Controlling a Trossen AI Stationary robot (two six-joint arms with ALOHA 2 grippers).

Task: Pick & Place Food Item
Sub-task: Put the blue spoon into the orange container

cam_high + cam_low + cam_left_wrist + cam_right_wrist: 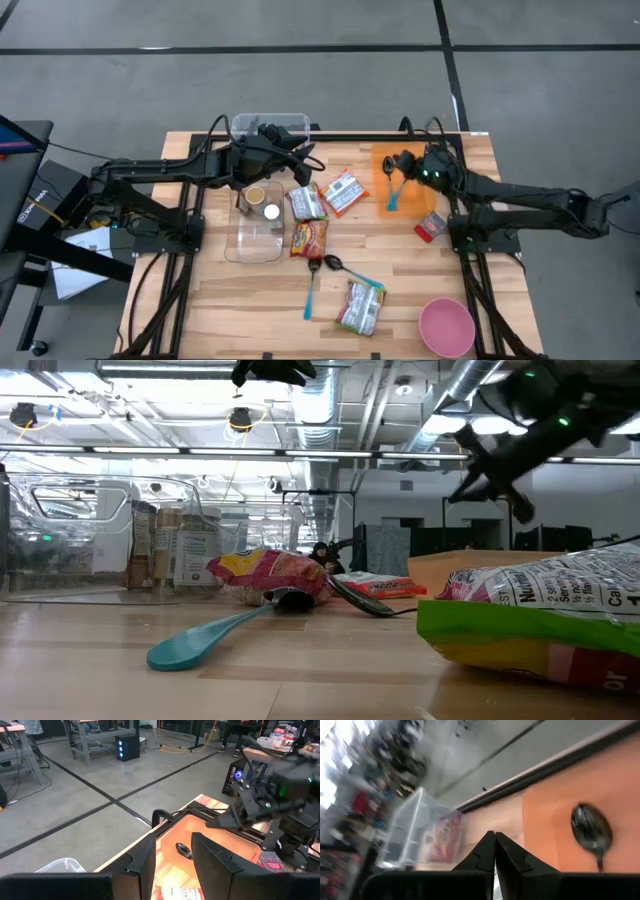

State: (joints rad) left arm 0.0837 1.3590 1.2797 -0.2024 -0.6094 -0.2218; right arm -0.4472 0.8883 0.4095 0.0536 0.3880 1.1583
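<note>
Right gripper (400, 163) hovers shut, empty, over orange mat (420, 200) w/ blue spoon (394, 197) at counter's far right. Left gripper (300, 160), part open, holds nothing. Snack packets (343, 192) lie mid-counter; next: open, reach one.

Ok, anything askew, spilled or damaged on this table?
Nothing spilled or damaged that I can see. The snack packets lie scattered at odd angles, and a teal spoon sits loose among them mid-table, but that looks like ordinary setup clutter.

glossy snack packet (361, 306), wooden table (250, 300)
</note>
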